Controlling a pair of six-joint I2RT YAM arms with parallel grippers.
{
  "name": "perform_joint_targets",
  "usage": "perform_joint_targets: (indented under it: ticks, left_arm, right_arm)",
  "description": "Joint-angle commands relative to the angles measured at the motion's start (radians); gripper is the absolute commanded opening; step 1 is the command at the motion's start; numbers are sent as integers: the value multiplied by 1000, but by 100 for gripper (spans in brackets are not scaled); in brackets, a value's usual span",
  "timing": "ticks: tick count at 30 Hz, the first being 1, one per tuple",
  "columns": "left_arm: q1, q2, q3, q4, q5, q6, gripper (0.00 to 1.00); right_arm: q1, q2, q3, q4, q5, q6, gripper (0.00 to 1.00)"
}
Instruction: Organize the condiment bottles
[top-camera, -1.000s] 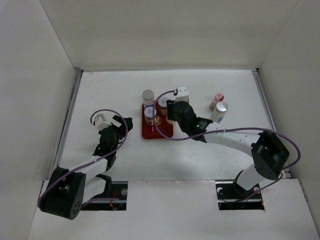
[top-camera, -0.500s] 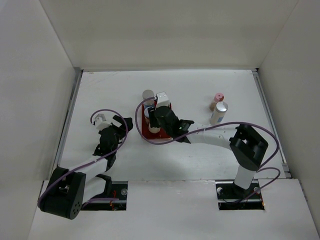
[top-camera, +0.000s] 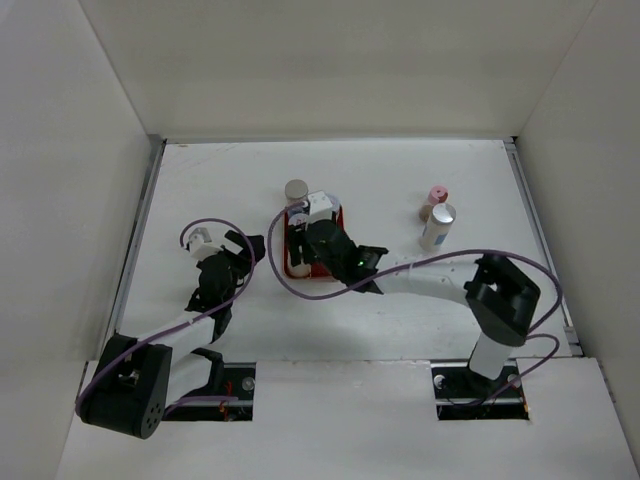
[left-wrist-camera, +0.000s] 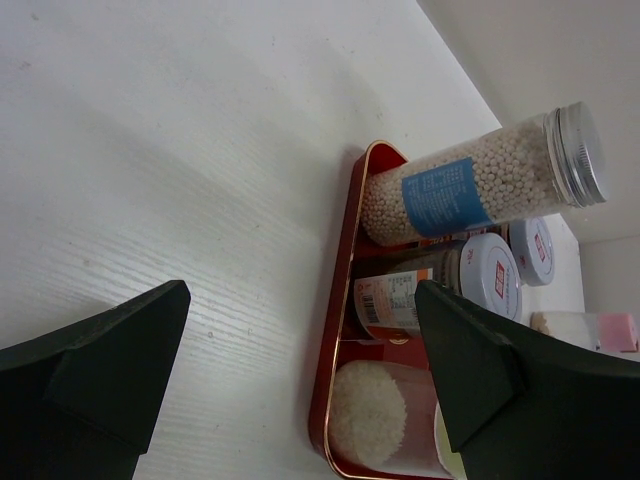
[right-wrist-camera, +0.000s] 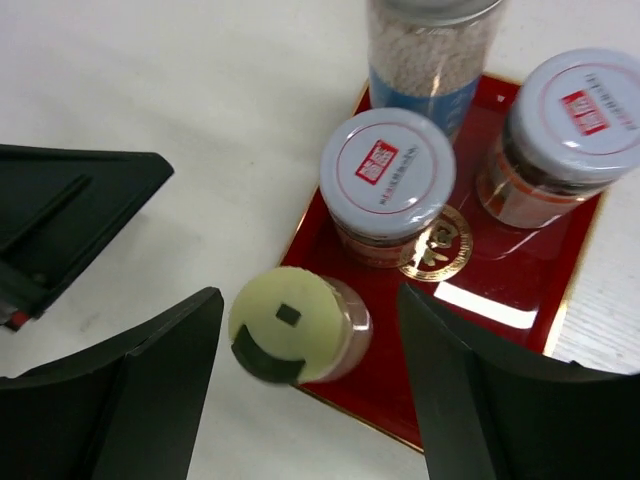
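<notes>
Right gripper (right-wrist-camera: 307, 300), jaws spread wide, straddles the cream-capped jar (right-wrist-camera: 295, 322) without touching it; the jar stands upright in a corner of the red tray (right-wrist-camera: 520, 290); left gripper (left-wrist-camera: 300, 300) likewise spread wide, holding nothing.

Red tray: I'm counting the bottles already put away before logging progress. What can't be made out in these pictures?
- Top external: the right arm covers most of the red tray, so its jars cannot be counted there.
- Right wrist: the top edge cuts off the blue-label bottle. The cream-capped jar hides its own base, so whether it sits fully inside the rim is unclear.
- Left wrist: the left tool's finger hides that jar's cap.
</notes>
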Motion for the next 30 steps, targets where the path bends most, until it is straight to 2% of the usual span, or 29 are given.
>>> perform_joint_targets:
  ticks: [1,4,7,11,14,17,20,30]
  left_arm:
    - [6,-3,-4,46,4,-6,100]
    - [7,0,-2,43,18,-6,100]
    - [3,-8,-4,46,7,-6,100]
    - [4,11,-1,47,24,-8,100]
    - [6,-9,-4,44,15,-8,100]
    - [6,6,-2,47,14,-8,100]
    - [7,12,-1,49,23,-8,100]
    - [7,15,2,50,14,-8,100]
  right_arm:
    - [-49,-188,-37,62,-13,-6,77]
    - [-168,-311,-95,57,-15,-6,77]
    - [-354,-371,-112,0,2,0,79]
    - [-586,-336,-48,-162,83,-12,85]
    - [-704,-298,-21,-196,97,-41,89]
    - [-802,-218,62,-315,62,-38,90]
    - [-839,-146,131,-383,-4,-50,90]
    - [-870,-35,139,-393,-127,-41,88]
